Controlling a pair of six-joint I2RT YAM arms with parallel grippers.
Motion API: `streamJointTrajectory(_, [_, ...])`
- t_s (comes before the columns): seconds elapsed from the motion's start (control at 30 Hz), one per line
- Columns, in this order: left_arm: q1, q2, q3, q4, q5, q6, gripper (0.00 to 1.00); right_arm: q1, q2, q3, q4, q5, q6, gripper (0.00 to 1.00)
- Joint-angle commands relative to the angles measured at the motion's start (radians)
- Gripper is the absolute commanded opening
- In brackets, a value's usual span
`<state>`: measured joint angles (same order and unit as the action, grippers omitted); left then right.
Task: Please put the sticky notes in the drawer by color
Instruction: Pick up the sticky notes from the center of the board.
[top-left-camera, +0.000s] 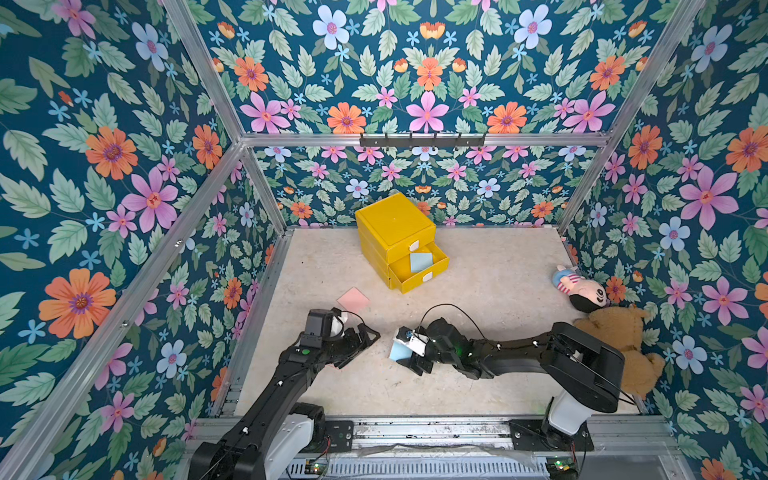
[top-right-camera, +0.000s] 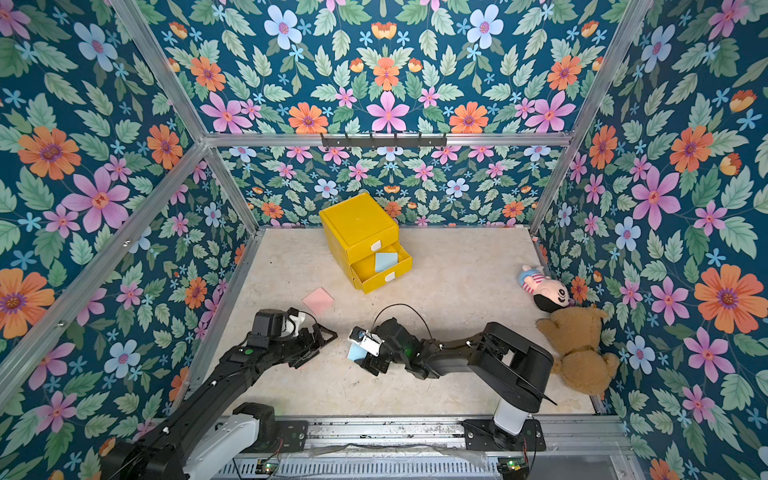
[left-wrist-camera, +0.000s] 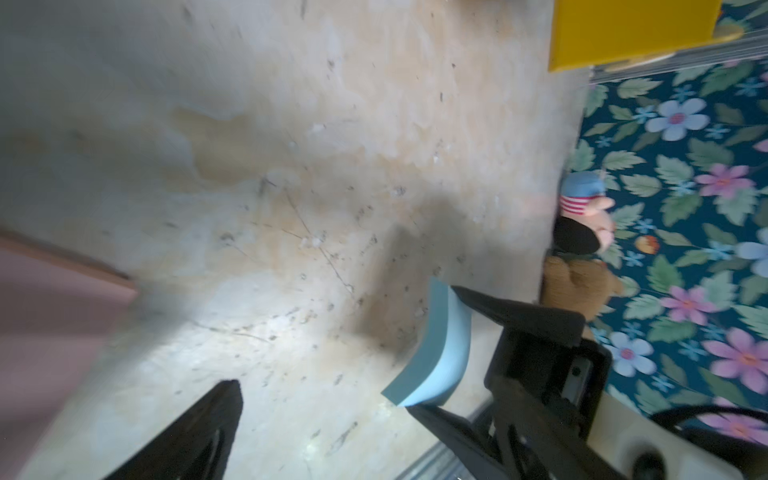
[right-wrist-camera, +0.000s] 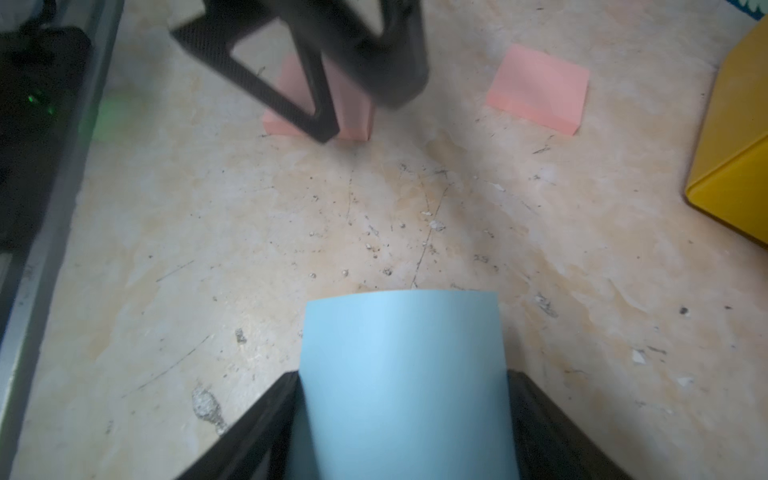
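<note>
**Blue pad in the right claw, drawer's just up-table**

I've got the right gripper pinching a blue sticky pad across its width. The jaws are fairly wide, the pad is bowed between them, and it looks lifted clear of the table.

The yellow drawer is my landmark. The gripper sits out in front of its open tray, on the robot's side of it. The other blue pad is already lying in that tray.

So the carry goes away from the base, toward the drawer's open face, which is turned a bit to the robot's right. I reckon the right arm is better lined up with it than the left. It's stretched low across the table, forearm near level and wrist aimed to the robot's left, so it probably needs to swing round.

The left gripper is wide open and empty, hovering over a pink pad in front of the drawer. A second pink pad lies closer to the drawer.
</note>
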<state>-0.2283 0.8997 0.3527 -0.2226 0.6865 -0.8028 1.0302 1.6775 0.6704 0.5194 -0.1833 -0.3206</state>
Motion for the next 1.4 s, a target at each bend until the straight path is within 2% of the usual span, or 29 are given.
streamJointTrajectory(0.0, [-0.008,-0.032,-0.077,0.333,0.168,-0.204,1.00,-0.019,-0.064,-0.018,0.076,-0.067,0.061,0.79])
streamJointTrajectory(0.2, [-0.041,-0.024,-0.118,0.574,0.190,-0.334,0.95,-0.047,-0.118,-0.040,0.153,-0.140,0.122,0.79])
streamJointTrajectory(0.4, [-0.095,0.033,-0.108,0.724,0.179,-0.402,0.78,-0.059,-0.145,-0.041,0.195,-0.171,0.163,0.79])
streamJointTrajectory(0.53, [-0.180,0.069,-0.059,0.722,0.151,-0.385,0.75,-0.064,-0.139,-0.030,0.201,-0.162,0.177,0.79])
streamJointTrajectory(0.6, [-0.225,0.092,-0.040,0.724,0.137,-0.376,0.66,-0.065,-0.135,-0.025,0.207,-0.157,0.185,0.78])
streamJointTrajectory(0.7, [-0.261,0.115,-0.027,0.733,0.128,-0.372,0.59,-0.068,-0.134,-0.022,0.206,-0.154,0.186,0.78])
streamJointTrajectory(1.17, [-0.253,0.100,-0.005,0.639,0.120,-0.323,0.45,-0.092,-0.193,-0.052,0.168,-0.114,0.173,0.78])
streamJointTrajectory(1.37, [-0.252,0.118,0.015,0.640,0.127,-0.317,0.26,-0.093,-0.197,-0.051,0.162,-0.119,0.178,0.78])
